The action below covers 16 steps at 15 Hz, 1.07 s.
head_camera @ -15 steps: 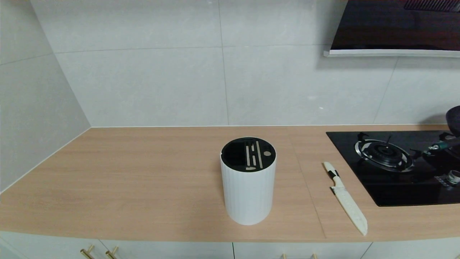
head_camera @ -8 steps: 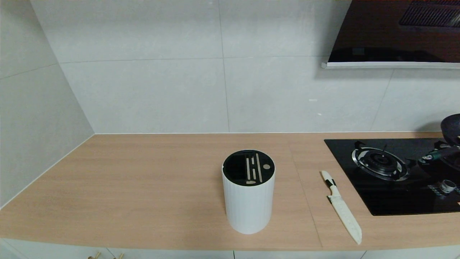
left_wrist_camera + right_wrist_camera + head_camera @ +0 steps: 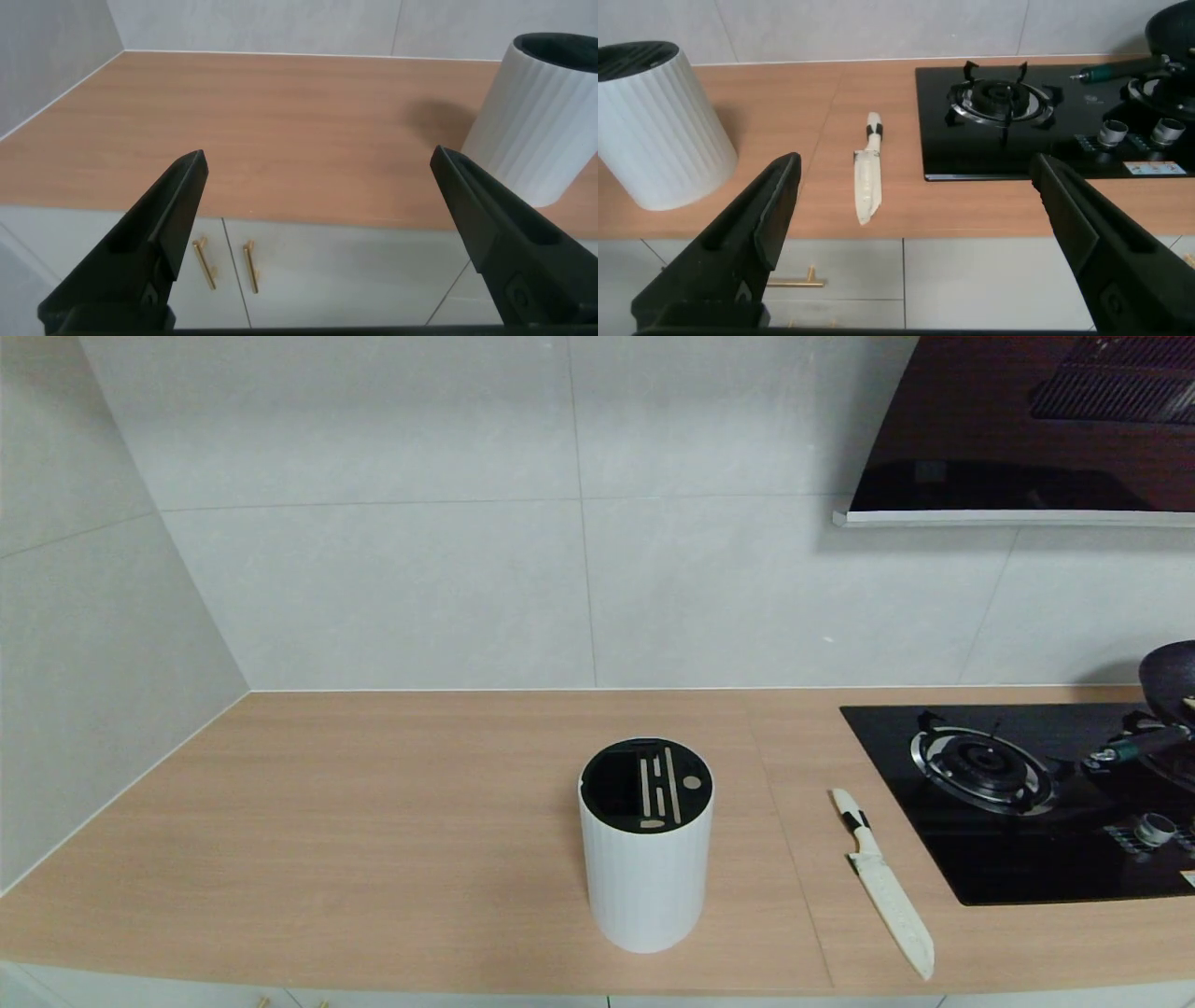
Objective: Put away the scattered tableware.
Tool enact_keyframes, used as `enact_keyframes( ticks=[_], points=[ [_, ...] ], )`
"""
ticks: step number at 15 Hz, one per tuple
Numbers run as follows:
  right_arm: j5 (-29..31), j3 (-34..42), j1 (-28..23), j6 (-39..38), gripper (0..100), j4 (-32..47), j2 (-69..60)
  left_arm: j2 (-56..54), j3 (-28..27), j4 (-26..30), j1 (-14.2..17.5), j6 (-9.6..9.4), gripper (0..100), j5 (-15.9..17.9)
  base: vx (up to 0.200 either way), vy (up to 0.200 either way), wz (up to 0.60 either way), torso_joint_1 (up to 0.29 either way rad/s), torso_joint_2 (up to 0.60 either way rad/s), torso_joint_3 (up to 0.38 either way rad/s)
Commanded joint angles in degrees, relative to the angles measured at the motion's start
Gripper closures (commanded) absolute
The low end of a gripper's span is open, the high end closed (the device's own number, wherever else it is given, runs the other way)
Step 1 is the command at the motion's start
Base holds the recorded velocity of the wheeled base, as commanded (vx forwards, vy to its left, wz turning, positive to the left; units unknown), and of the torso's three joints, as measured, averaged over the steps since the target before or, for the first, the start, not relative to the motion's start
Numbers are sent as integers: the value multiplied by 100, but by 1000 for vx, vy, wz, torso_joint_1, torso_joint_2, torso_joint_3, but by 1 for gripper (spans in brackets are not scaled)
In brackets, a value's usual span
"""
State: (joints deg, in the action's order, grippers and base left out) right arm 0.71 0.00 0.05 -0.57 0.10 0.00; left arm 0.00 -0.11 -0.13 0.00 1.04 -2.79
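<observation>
Light wood counter (image 3: 373, 821) along a grey tiled wall (image 3: 392, 588). Near the middle, close to the front edge, a white knife holder (image 3: 645, 868), round, with ribbed sides, standing upright. Black top on it with a few long thin slots, one short wider slot and one small round hole.

To the right of the knife holder, a knife (image 3: 882, 887) lying flat on the counter, apart from the holder and just beside the black gas stove (image 3: 1018, 868). White handle with a black band pointing toward the wall, pale speckled blade pointing toward the front edge, tip close to that edge.

On the gas stove, a round burner (image 3: 980, 770) with a metal ring, and a silver knob (image 3: 1155, 828) nearer the front. At the far right, part of a dark pan (image 3: 1169, 670), with a thin green-and-dark handle lying near it. Above the stove, a dark range hood (image 3: 1027, 439) on the wall.

Low in front of the counter edge, off to the left of the knife holder, the left end effector (image 3: 318, 247), its two dark fingers (image 3: 140, 257) spread wide apart and empty. Under the counter there, white cupboard doors with two gold handles (image 3: 226, 266).

Also low in front of the counter edge, facing the knife, the right end effector (image 3: 915, 247), spread wide apart and empty, well apart from the knife.
</observation>
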Motion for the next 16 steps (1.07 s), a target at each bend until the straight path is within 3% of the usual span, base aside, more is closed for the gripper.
enact_keyframes(
  ticks=[1,4,6,9,11,16],
  points=[
    [0,0,4,128,0,-1,9,0,2,-4,0,2,0,-2,0,0,0,0,0,0],
    [70,-9,4,259,0,-10,9,0,-7,-4,0,2,0,-2,0,0,0,0,0,0],
    [184,-738,21,180,0,-45,141,0,2,-4,0,2,0,-2,0,0,0,0,0,0],
    [-176,-1767,92,163,0,-1,1898,0,2,-4,0,2,0,-2,0,0,0,0,0,0],
    [-308,-2382,118,172,0,-159,3718,0,2,-4,0,2,0,-2,0,0,0,0,0,0],
    [-185,-2874,848,154,0,-1398,6759,0,2,-4,0,2,0,-2,0,0,0,0,0,0]
  ],
)
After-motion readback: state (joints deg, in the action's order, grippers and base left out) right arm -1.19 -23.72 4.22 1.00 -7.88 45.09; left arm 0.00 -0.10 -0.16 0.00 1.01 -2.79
